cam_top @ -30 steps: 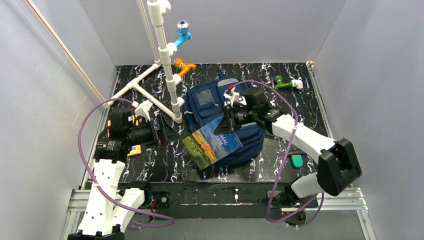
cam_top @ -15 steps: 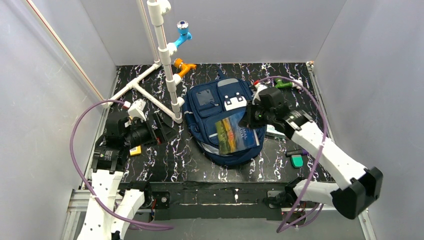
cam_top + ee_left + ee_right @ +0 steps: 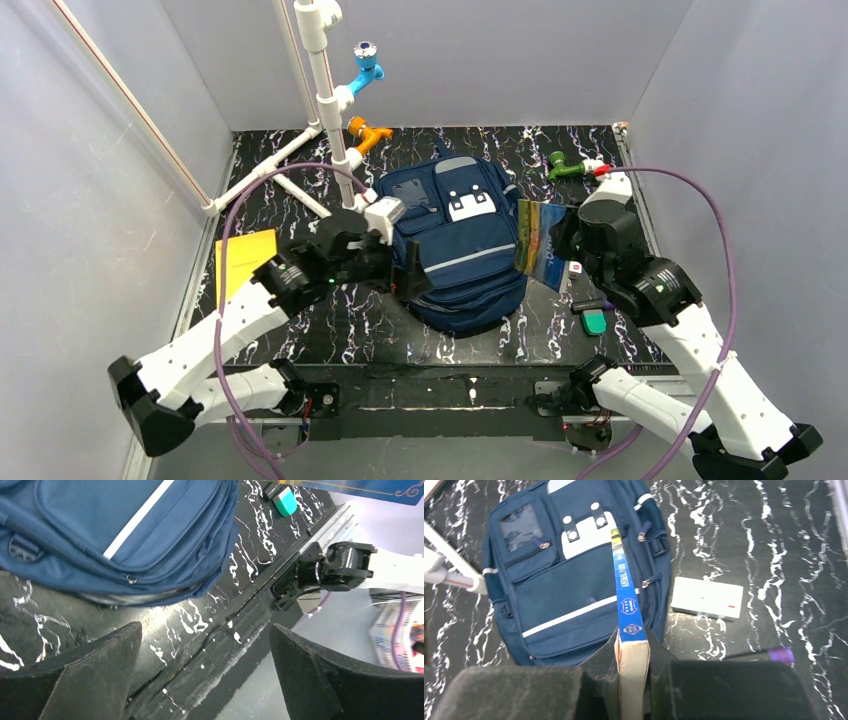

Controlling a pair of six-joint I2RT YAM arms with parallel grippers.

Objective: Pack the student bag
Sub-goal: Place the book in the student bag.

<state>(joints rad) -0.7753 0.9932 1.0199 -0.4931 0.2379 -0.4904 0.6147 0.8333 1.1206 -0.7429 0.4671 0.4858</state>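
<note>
Student bag [image 3: 460,250] lies flat mid-table. My right gripper [image 3: 631,660], at its 3 o'clock, pinches a book [image 3: 626,595] spine-up. My left gripper [image 3: 205,675], at 9 o'clock, is spread wide and empty. Main zip possibly shut, so open it first with the left.

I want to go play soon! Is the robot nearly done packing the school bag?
Not nearly. Done: nothing looks packed; the student bag lies flat and looks closed. In hand: the right gripper holds a book beside it; the left gripper is open by its left side. To do: open the bag, then put in the book, yellow notebook, white box, pen and green eraser.
</note>
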